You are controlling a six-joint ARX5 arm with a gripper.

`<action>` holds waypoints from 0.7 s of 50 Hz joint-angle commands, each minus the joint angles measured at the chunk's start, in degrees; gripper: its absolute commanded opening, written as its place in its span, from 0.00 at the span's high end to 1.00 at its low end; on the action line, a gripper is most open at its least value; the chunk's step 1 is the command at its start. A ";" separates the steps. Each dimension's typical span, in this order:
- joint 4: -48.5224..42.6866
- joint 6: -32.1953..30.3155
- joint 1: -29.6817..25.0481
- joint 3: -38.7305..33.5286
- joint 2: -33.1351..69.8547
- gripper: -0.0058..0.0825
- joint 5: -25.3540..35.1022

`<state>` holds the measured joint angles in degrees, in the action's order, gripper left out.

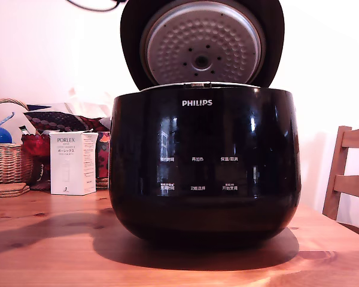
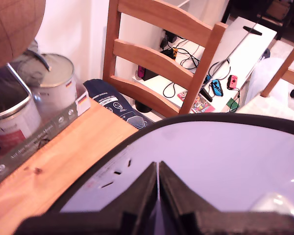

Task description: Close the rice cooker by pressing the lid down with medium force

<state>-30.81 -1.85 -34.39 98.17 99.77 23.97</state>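
In the exterior view the glossy black rice cooker point(image 1: 203, 173) with white PHILIPS lettering stands in the middle of the wooden table point(image 1: 48, 245). Its lid point(image 1: 131, 36) is swung up and open, and the dimpled silvery inner plate point(image 1: 201, 48) faces the camera. The gripper is hidden behind the lid in that view. In the wrist view the gripper point(image 2: 158, 171) is shut with nothing between its black fingers point(image 2: 142, 196). Its tips lie at the lid's glossy outer face point(image 2: 225, 161), near small vent slots point(image 2: 115, 172). I cannot tell whether they touch it.
A white PORLEX box point(image 1: 73, 162) and a wicker basket point(image 1: 6, 161) stand at the exterior view's left. A wooden chair point(image 1: 350, 173) is at its right. The wrist view shows another chair point(image 2: 157, 54), metal cans point(image 2: 54, 78) on the table, and cables on a white surface beyond the table edge.
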 commanded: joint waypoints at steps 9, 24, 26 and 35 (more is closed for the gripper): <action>5.97 1.09 -0.24 -9.81 -4.90 0.96 0.44; 15.52 3.89 -0.22 -22.91 -12.70 0.96 -0.07; 16.87 4.59 -0.24 -24.30 -13.55 0.96 -0.09; 19.74 5.51 -0.24 -28.15 -15.50 0.96 -0.50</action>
<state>-11.51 3.09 -34.41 72.14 83.85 23.77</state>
